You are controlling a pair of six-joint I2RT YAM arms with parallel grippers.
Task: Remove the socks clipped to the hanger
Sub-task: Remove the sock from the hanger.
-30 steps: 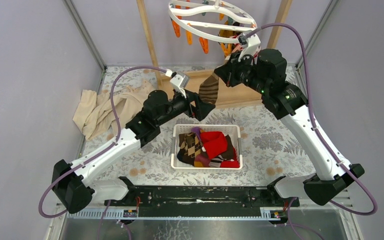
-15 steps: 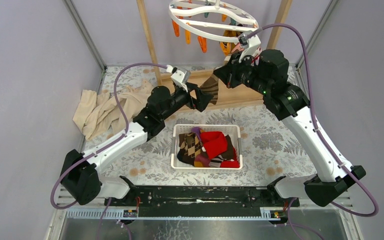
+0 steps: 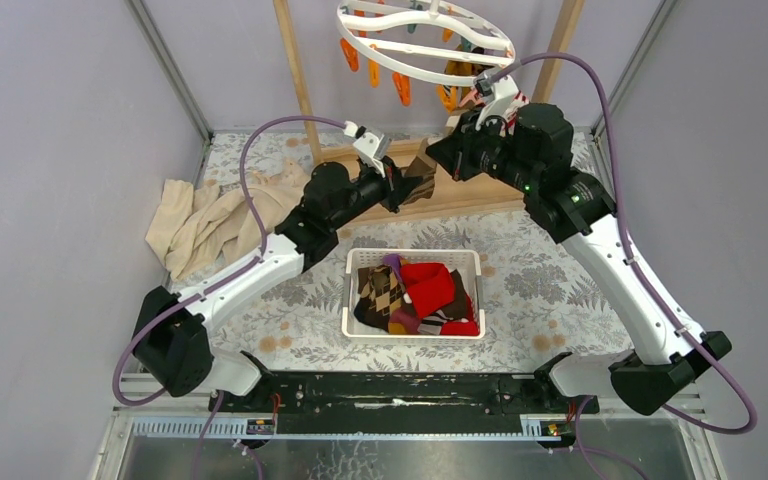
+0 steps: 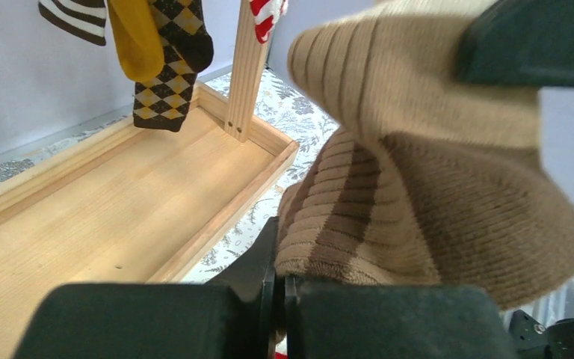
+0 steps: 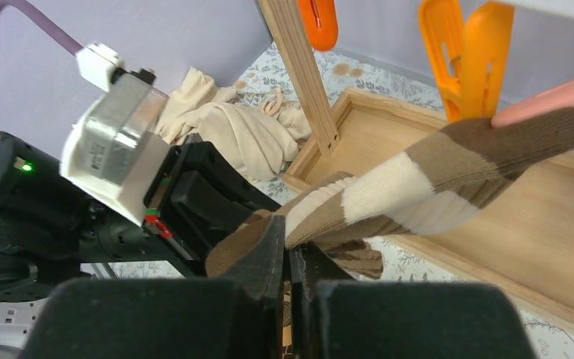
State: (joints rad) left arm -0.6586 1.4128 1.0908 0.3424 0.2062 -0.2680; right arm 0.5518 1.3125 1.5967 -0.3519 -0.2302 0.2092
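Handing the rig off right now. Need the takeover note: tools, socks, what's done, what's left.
Left tool: shut on the brown striped sock.
Right tool: shut, with that sock across its tips; whether it grips is unclear.
The sock's far end sits in a pink clip of the hanger.
Done: several socks lie in the white basket.
Left: free this sock, then the argyle sock, mustard sock and the striped ones hanging beside them.
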